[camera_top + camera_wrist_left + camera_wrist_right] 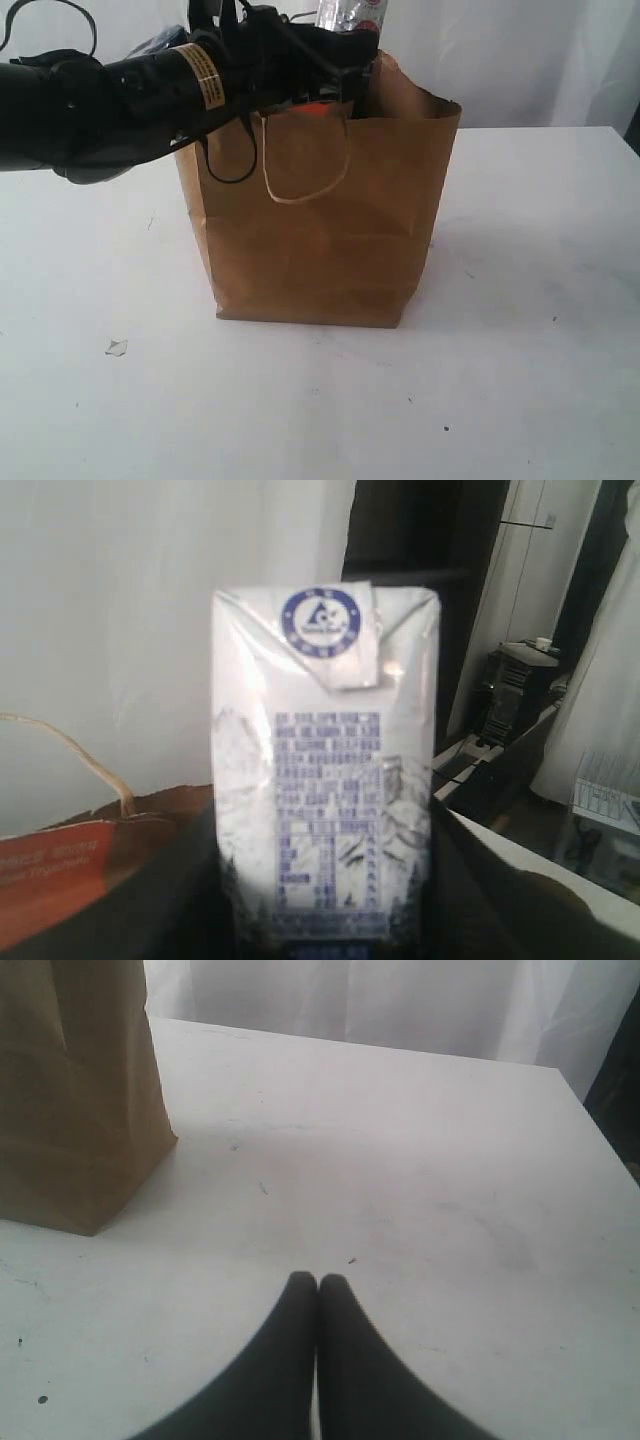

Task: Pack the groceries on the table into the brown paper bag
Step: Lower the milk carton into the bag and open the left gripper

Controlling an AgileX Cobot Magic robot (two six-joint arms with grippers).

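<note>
Exterior view gives you no groceries loose on the table [520, 300] around the brown paper bag [320, 230], though the ground behind the bag is hidden, so packing looks nearly finished. Your left pincer [325, 915] is pinching the small blue-white carton [325, 770] by its lower end, just above the bag's open mouth. An orange-labelled pack [55, 865] already sits inside, beside a cord handle [85, 760]. The carton's long axis runs across the fingers. Its folded flap end with the round blue emblem points up, and its printed panel faces the camera; I judge it close to upright. What remains is to lower and release it. Your right pincer [317, 1295] is pressed together, empty, above bare table beside the bag.
</note>
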